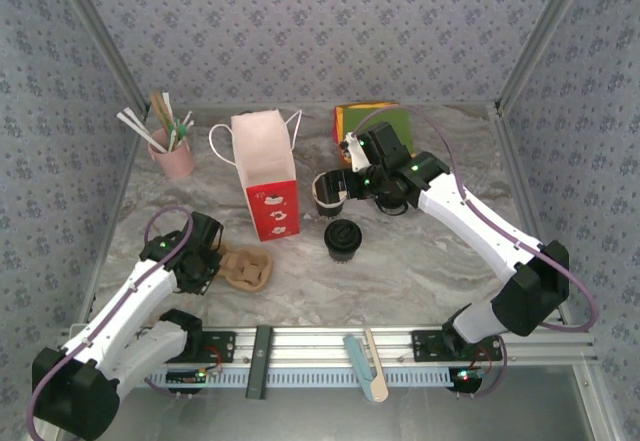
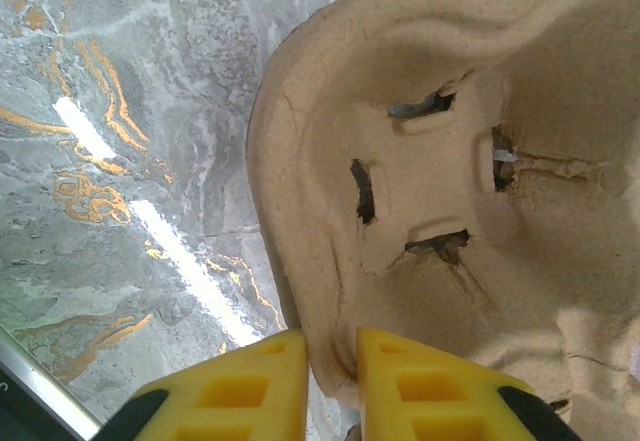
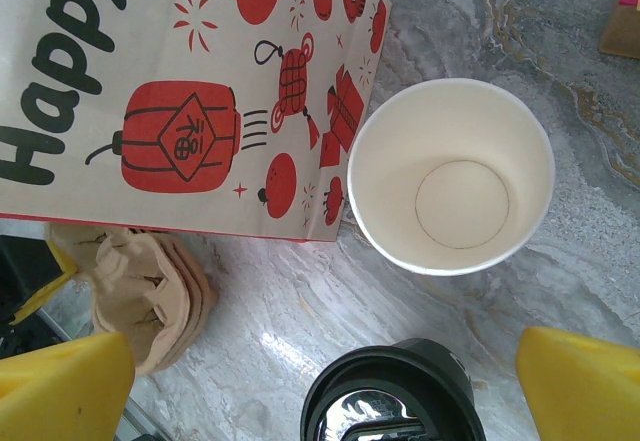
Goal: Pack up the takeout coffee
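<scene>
1 open cup [image 3: 450, 176] just right of bag [image 3: 200, 91], nearest wide-open right gripper [image 3: 322, 351]; left gripper [image 2: 332, 346] pinches carrier [image 2: 450, 211] rim.

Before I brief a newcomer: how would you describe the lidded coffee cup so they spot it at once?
Find the red-and-white paper bag standing mid-table. Just right of its base sit two dark paper cups; the lidded cup is the nearer one. Unlike the open cup behind it, white inside, it wears a round black lid.

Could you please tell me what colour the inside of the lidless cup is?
The lidless cup is plain white inside, rim included; the right wrist view shows it best.
</scene>
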Robot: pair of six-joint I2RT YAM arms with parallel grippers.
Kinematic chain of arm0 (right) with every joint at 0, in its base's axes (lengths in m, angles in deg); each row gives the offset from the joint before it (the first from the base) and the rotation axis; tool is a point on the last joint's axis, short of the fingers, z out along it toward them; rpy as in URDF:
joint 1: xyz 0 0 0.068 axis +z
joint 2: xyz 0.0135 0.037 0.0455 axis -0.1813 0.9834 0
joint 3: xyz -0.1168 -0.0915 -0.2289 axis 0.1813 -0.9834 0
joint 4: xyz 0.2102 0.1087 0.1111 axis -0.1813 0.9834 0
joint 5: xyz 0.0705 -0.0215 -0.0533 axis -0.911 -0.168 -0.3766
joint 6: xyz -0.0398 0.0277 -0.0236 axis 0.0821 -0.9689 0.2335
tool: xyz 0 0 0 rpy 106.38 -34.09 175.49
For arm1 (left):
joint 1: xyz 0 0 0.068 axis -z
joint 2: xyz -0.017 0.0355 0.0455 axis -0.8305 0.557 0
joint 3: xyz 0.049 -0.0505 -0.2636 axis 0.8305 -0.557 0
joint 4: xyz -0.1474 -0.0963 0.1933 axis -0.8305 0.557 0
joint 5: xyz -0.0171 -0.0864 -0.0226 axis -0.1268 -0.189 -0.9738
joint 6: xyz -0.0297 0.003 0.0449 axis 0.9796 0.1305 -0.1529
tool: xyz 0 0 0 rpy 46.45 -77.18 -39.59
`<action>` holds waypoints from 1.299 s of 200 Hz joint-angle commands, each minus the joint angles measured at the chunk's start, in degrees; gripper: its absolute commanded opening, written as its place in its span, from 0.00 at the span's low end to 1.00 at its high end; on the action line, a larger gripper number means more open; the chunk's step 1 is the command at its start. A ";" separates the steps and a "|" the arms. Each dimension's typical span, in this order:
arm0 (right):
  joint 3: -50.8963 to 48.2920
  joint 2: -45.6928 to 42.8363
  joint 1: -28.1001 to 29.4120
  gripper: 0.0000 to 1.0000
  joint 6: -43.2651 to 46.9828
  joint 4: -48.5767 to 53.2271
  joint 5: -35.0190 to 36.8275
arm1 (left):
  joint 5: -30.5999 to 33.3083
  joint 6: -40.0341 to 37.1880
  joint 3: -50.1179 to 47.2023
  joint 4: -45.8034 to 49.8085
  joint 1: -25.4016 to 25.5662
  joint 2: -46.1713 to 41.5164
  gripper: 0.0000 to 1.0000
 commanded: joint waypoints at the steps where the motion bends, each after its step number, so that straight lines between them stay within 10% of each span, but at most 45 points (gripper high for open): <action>1: 0.59 -0.16 -0.35 1.00 0.95 0.46 0.73 | 0.07 -0.76 -0.25 0.68 -0.61 0.04 0.13; 260: 0.32 0.16 -0.39 1.00 0.47 0.11 0.28 | 0.98 -11.75 2.54 -4.93 -2.77 -2.72 0.03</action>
